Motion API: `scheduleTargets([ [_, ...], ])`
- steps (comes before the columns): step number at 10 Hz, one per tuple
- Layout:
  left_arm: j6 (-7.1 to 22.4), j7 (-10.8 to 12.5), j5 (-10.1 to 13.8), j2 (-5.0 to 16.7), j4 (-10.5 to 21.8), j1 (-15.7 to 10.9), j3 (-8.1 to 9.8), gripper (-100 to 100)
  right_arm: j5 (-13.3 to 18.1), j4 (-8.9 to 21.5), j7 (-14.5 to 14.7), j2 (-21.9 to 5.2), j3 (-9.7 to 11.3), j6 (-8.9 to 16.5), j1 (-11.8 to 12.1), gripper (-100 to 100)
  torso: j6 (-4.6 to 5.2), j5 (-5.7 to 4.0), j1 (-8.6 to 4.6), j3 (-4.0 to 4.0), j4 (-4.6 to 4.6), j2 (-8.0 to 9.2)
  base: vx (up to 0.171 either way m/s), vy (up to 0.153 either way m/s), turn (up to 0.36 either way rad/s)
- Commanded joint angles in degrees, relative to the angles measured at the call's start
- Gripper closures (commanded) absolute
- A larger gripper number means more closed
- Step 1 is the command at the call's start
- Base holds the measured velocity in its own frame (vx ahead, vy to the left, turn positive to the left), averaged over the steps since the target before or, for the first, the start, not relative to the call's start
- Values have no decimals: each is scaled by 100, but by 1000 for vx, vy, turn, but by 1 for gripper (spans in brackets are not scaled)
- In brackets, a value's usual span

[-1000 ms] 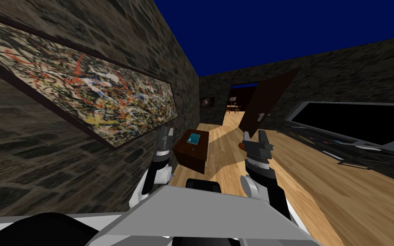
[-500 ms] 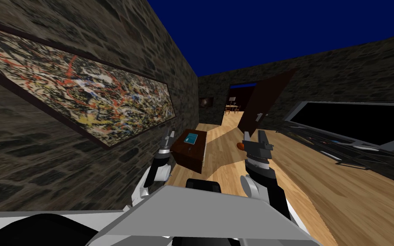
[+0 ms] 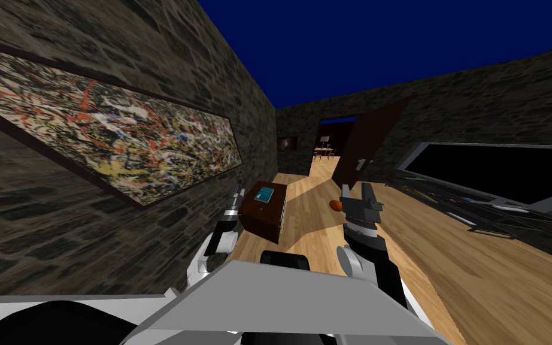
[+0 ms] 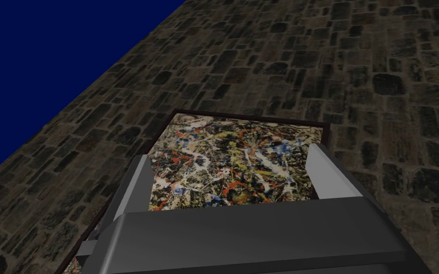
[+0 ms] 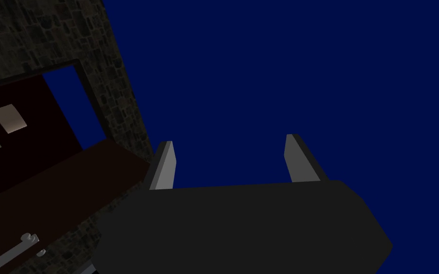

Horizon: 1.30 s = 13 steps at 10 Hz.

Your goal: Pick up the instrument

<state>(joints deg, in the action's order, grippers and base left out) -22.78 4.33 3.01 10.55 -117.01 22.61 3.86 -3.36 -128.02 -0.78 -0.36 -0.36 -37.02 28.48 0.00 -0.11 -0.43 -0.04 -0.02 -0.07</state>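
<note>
Showing no clear axis, orange instrument (image 3: 334,205) lies beyond wide-open right end effector (image 5: 229,142).

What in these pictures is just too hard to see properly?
- Orange thing on the floor: head view, too small to name, partly behind the right tool.
- Teal item on the cabinet: head view, too small.
- Far room's furniture: head view, too small.

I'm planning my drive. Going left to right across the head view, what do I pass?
Painting, left gripper, dark cabinet with a teal book on top, small orange object, right gripper, large black screen.
</note>
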Motion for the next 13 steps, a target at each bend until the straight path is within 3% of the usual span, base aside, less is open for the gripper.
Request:
scheduleTargets([
  [1, 220, 141, 124, 103, 286, -92, 130, -100, 0, 0, 0, 0, 0, 0, 0, 0, 0, 0, 0, 0, 0, 0, 18, -123, -2],
  [10, 985, 587, 548, 396, 1580, -412, 576, -100, 0, 0, 0, 0, 0, 0, 0, 0, 1, 0, -3, -4, -1, -8, 25, -115, -4],
  [13, 1382, 785, 761, 543, 2221, -590, 820, -100, 0, 0, 0, 0, 0, 0, 0, 0, -1, 2, 11, -7, -3, -12, 48, -112, -15],
])
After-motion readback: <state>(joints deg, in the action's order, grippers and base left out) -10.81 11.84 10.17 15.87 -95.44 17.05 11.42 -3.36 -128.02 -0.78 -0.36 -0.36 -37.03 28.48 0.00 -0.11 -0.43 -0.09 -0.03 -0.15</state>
